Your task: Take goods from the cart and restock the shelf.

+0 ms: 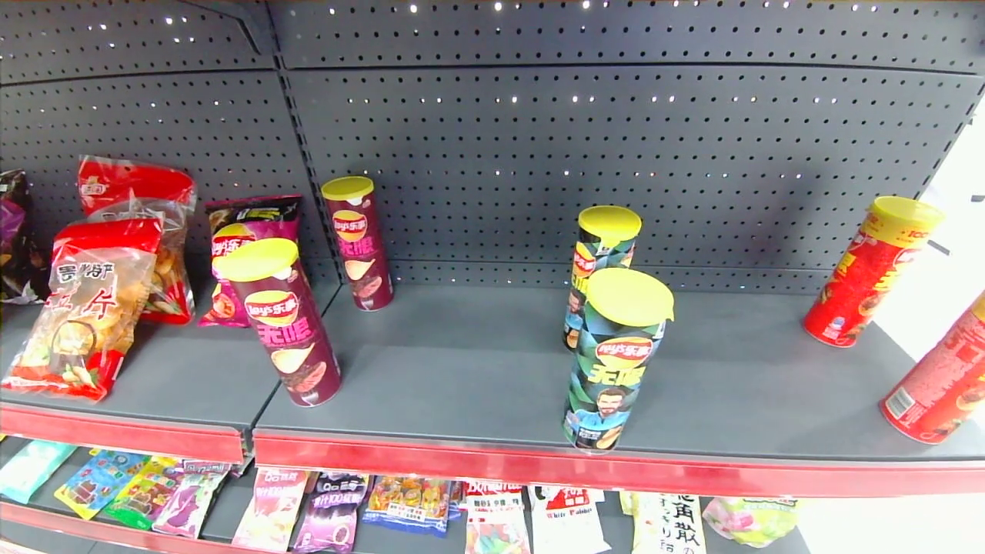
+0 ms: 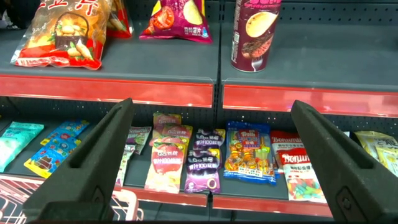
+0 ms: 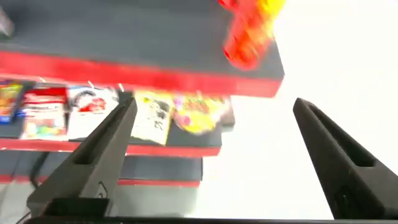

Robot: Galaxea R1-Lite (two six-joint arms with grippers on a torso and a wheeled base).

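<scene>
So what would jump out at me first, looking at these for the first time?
Probably the yellow lids along the grey shelf: two maroon cans toward the left, two green cans in the middle, two red cans at the right end. After that, the red snack bags propped at the far left, and the row of small bright packets on the shelf below.

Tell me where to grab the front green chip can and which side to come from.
Grip the front green can around its body at mid-height, coming in from the aisle side. It stands upright near the front edge of the shelf, with bare shelf on either side. The second green can stands close behind it, and the yellow lid probably offers a poorer hold.
</scene>
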